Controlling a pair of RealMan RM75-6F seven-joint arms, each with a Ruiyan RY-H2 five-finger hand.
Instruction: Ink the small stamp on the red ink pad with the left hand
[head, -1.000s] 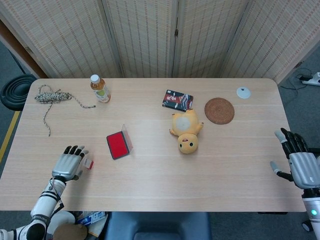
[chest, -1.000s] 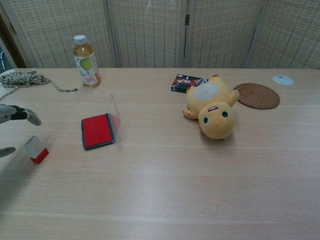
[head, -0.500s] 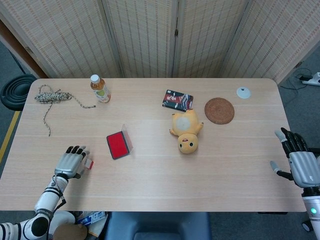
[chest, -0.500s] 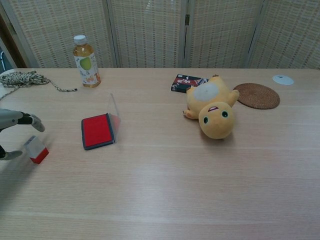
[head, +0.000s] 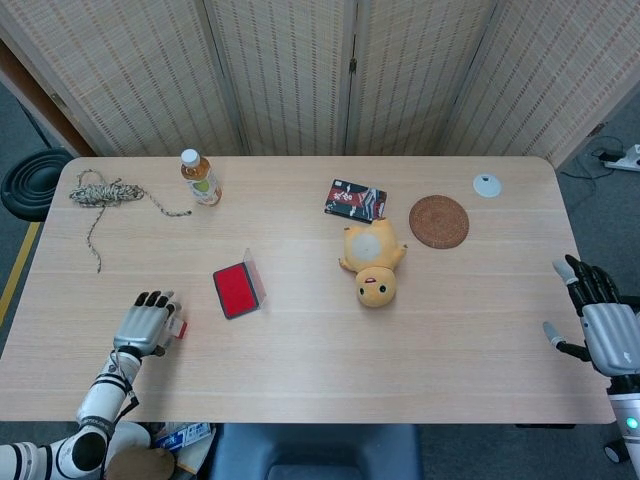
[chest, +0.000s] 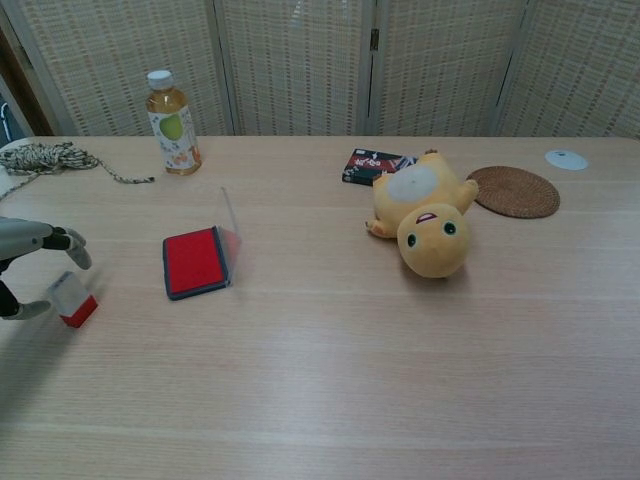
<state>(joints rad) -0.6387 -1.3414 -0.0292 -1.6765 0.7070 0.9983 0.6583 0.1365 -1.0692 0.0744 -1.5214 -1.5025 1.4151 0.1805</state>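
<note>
The small stamp (chest: 72, 298), clear on top with a red base, stands on the table near the front left; in the head view the stamp (head: 178, 327) shows just right of my left hand (head: 145, 325). My left hand (chest: 28, 262) has its fingers spread around the stamp, a finger behind it and the thumb in front, with no firm grip visible. The red ink pad (head: 236, 290) lies open with its clear lid up, to the right of the stamp; the chest view shows the ink pad (chest: 194, 262) too. My right hand (head: 603, 325) hovers open at the table's right edge.
A tea bottle (head: 200, 177) and a coil of rope (head: 100, 192) sit at the back left. A yellow plush toy (head: 373, 264), a dark packet (head: 355, 199), a woven coaster (head: 438, 221) and a white disc (head: 487, 184) lie in the right half.
My left hand has dropped slightly to the right and closed in around the stamp. The right hand drifted a little to the right.
</note>
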